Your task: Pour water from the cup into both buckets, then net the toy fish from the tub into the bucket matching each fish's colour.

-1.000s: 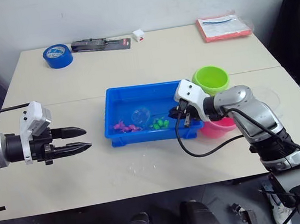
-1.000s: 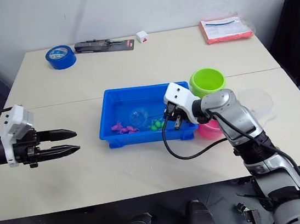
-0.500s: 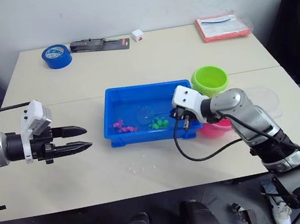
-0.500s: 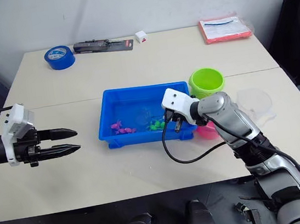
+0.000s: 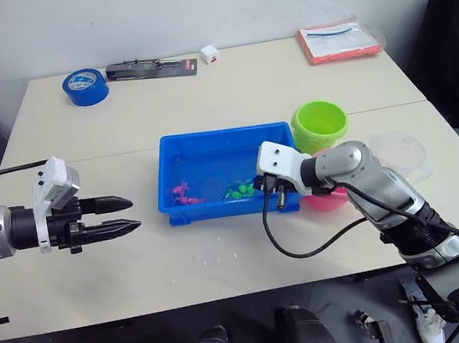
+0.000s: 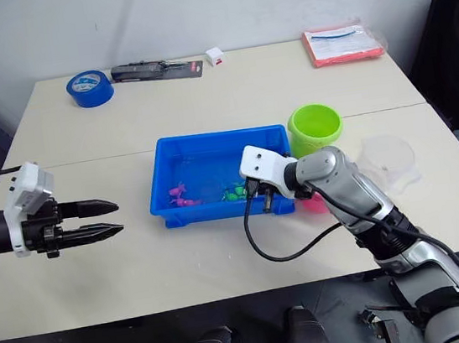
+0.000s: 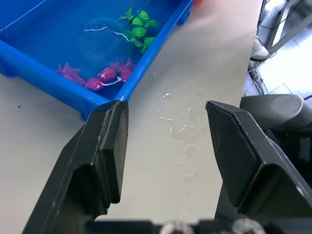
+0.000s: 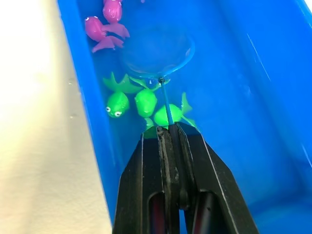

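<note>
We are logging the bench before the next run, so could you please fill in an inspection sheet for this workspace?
Surface: beige table, water drops in front of the tub.
Job's things: blue tub holds water, pink fish and green fish; net dipped in the tub; green bucket and pink bucket beside it; clear cup to their right.
Clutter: blue tape roll, black tool pack, small white box, red packet.
Grippers: left gripper open, empty; right gripper shut on the net's handle.
Cables: black cable looping under the right arm.
Surroundings: white wall.
</note>
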